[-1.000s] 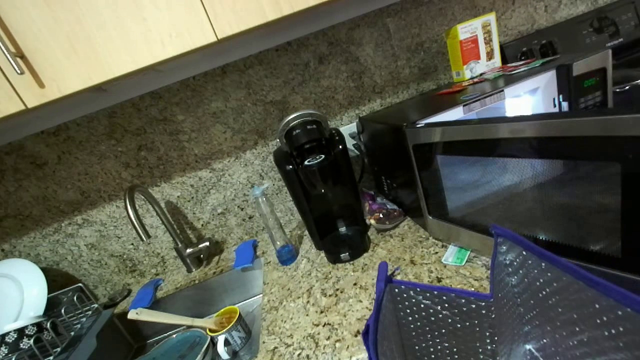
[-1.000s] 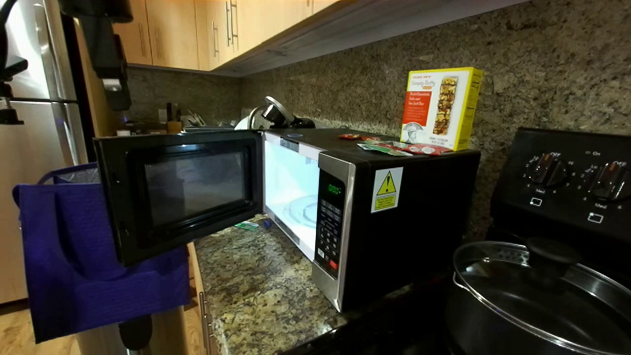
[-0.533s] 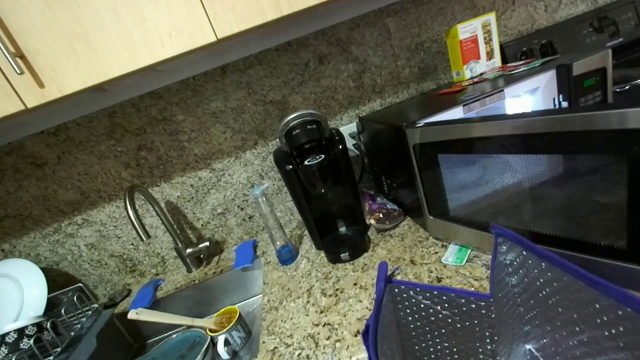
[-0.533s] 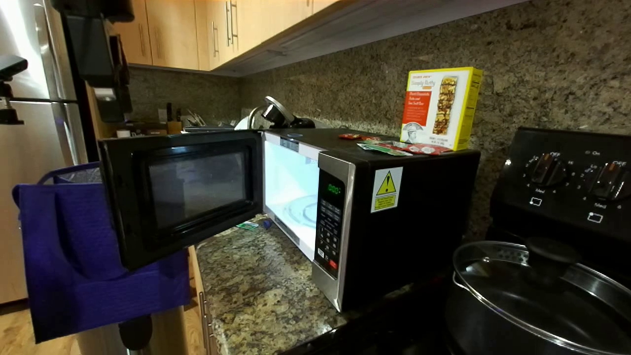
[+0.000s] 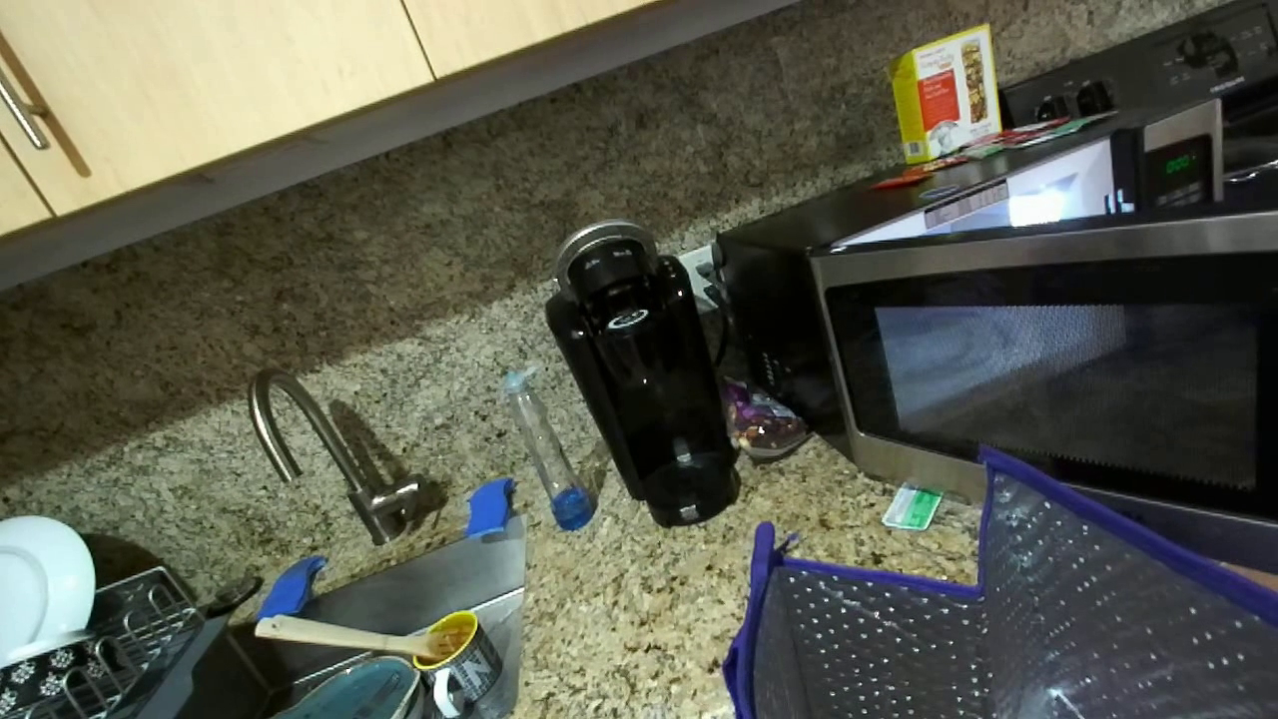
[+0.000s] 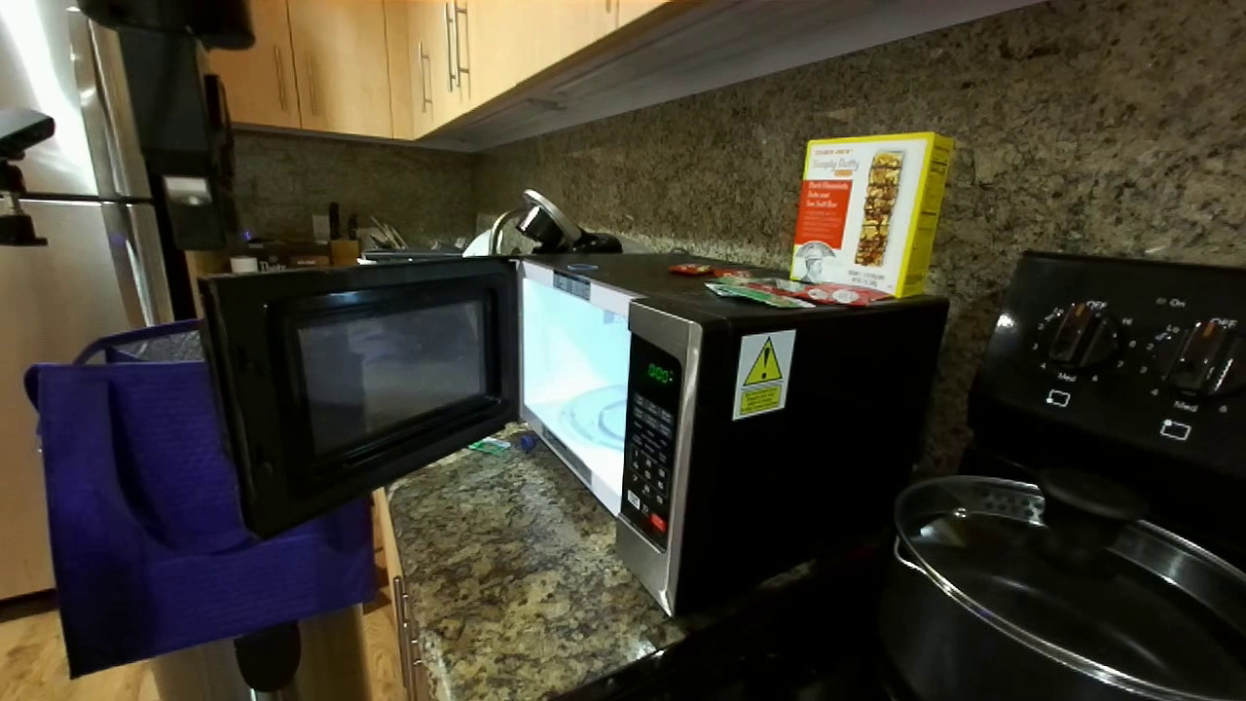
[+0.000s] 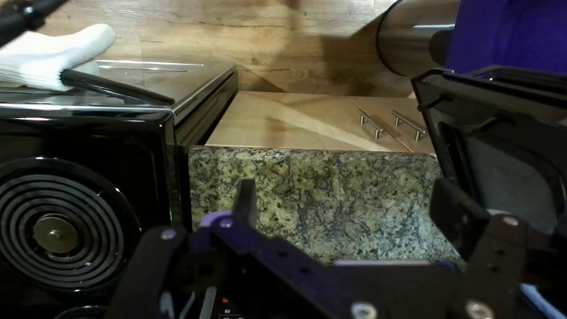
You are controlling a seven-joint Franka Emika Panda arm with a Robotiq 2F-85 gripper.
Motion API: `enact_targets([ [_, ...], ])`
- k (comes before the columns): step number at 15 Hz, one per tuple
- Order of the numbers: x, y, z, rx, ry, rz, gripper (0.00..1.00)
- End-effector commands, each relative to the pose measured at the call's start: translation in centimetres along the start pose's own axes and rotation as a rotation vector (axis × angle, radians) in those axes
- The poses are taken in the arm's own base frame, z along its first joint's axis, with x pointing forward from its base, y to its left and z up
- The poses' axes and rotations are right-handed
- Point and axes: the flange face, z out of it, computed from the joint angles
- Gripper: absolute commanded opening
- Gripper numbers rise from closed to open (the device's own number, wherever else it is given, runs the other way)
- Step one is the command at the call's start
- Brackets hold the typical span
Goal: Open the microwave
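While the granite counter [image 6: 516, 555] is bearing the microwave [image 6: 730, 458], its door [image 6: 375, 389] is standing wide open in both exterior views. The black coffee maker [image 5: 649, 389] is standing beside the microwave; the gripper [image 7: 352, 206] is holding its fingers [image 7: 458, 212] well apart, and a yellow-edged box [image 6: 861, 219] is resting on the microwave.

Speckled granite counter [image 5: 619, 619] holds boxy blk/steel microwave [image 6: 657, 428], tall blk coffee maker [image 5: 651, 389], slim clear blue-btm bottle [image 5: 547, 449], purple/clear bag [image 5: 765, 421], flat grn/wht packet [image 5: 911, 508].
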Motion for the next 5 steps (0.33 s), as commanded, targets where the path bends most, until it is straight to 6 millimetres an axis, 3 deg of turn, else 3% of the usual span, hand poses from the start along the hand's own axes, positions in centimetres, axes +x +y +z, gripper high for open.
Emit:
enact_targets([
  [1,0.12,0.64,-0.11,-0.052,-0.031,-0.026,1.0],
  [5,-0.04,0.26,0.27,-0.026,-0.023,-0.004,1.0],
])
